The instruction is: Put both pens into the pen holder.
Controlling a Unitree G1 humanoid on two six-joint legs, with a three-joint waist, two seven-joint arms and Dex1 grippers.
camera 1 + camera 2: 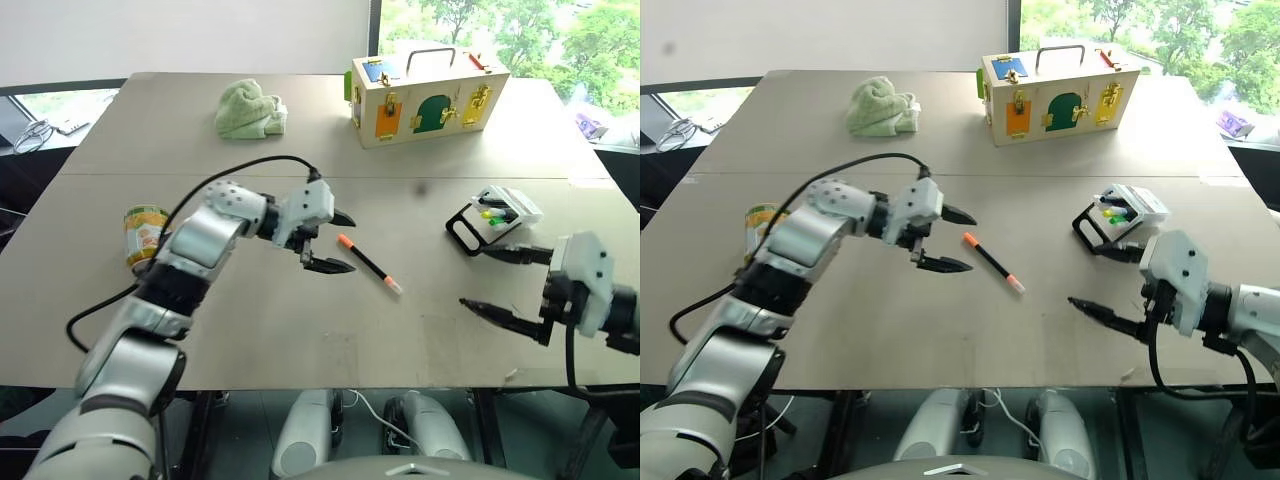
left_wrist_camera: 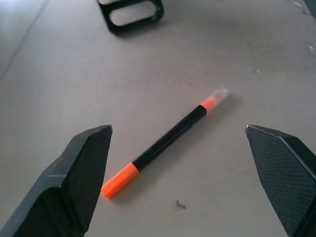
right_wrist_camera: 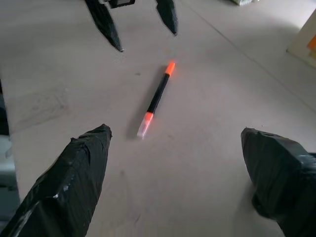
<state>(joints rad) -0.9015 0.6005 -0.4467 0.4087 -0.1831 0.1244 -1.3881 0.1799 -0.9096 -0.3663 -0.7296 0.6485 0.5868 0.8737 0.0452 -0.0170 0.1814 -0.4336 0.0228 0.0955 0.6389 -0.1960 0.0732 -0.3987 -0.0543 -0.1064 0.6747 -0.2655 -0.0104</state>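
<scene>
Table (image 1: 300, 330): pale grey-beige top with a seam line running across it; all items below rest on it.
Orange-capped pen (image 1: 368, 263): black barrel, orange cap at the far end, pale pink tip at the near end; lies flat and slanted near the table's middle, between the two grippers, touched by neither. No print readable on the barrel.
Pen holder (image 1: 492, 216): small black rack with a loop handle on its left side and a clear/white top; stands on the robot's right half of the table, well apart from the pen. Contents: yellow and green marker ends visible at the top.
Left gripper (image 1: 342, 241): two black fingers spread wide, empty, pointing toward the pen's orange cap and just short of it.
Right gripper (image 1: 496, 283): two black fingers spread wide, empty, at the right near edge of the table, just in front of the pen holder.
Wooden box (image 1: 428, 97): pale wood with a metal carry handle, coloured doors in blue, orange, green and yellow with brass latches; at the far side. Doors shut; contents not visible.
Can (image 1: 145, 236): yellow-green printed label, lying beside the left arm; the writing is too small to read.
Green cloth (image 1: 249, 109): bunched, far left of the wooden box.
Left wrist view: pen between the fingers, plus the holder's black loop handle (image 2: 131, 15) beyond.
Right wrist view: the same pen, with the left gripper's two fingertips (image 3: 106, 24) beyond it.
</scene>
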